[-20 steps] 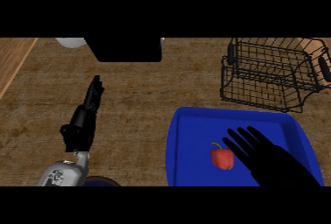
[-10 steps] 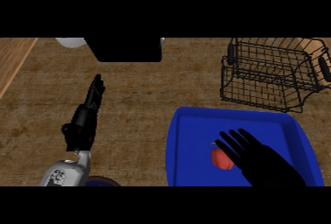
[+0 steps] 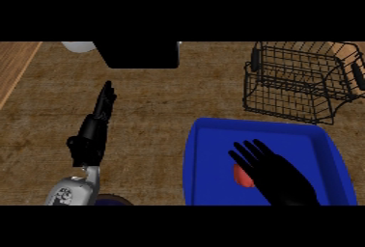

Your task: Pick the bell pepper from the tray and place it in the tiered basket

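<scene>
A red bell pepper point(image 3: 242, 176) lies in the blue tray point(image 3: 206, 164) at the lower right; only its left side shows. My right hand point(image 3: 274, 176) hangs over the tray with straight, spread fingers and covers part of the pepper. The black wire tiered basket point(image 3: 299, 82) stands at the back right, beyond the tray. My left hand point(image 3: 96, 123) rests open at the left of the counter, fingers pointing away from me.
A black box point(image 3: 139, 54) sits at the back centre, with a white object point(image 3: 78, 47) beside it. A lighter wooden strip point(image 3: 18, 65) runs along the far left. A dark round thing point(image 3: 110, 200) peeks in at the lower edge.
My right hand has slid left over the tray, now hiding part of the pepper. The left hand has stayed put.
</scene>
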Robot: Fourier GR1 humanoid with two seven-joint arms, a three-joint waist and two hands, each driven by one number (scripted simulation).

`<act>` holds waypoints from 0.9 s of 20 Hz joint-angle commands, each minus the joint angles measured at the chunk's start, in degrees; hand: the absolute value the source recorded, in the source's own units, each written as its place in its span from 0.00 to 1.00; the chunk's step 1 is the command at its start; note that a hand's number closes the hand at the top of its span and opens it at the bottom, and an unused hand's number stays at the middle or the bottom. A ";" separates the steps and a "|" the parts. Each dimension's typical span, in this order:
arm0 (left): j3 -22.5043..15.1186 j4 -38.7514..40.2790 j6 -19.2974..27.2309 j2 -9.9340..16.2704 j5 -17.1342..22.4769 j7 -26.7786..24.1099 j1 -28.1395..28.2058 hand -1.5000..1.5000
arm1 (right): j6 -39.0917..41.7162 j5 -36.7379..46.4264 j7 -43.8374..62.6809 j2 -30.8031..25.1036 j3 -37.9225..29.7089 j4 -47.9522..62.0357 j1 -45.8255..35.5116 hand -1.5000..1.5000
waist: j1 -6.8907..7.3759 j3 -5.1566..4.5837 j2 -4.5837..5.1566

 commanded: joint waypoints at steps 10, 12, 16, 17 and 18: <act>1.95 1.36 -2.06 -2.49 -1.48 -3.60 3.17 0.50 | -0.89 5.48 -5.69 4.01 -3.98 5.50 0.11 0.00 | -0.05 0.00 0.00; 2.24 -2.67 -3.31 -1.43 -1.45 2.82 -0.37 0.50 | -3.58 6.23 -6.10 6.37 -3.20 10.00 0.12 0.00 | -0.01 0.01 0.00; 2.15 0.90 -2.62 -2.94 -3.05 -1.42 1.31 0.50 | -6.78 6.85 -9.56 5.62 -5.10 10.60 2.56 0.00 | -0.11 0.00 0.00; 1.50 -2.71 -2.84 -2.78 -3.37 0.60 2.59 0.50 | 0.42 6.74 -6.55 8.43 -5.53 8.99 -2.27 0.00 | 0.04 0.00 -0.01; 4.54 -3.74 -4.98 -0.18 -1.35 1.22 1.61 0.50 | -4.98 6.89 -9.07 6.77 -5.15 10.03 2.23 0.00 | -0.03 0.00 -0.02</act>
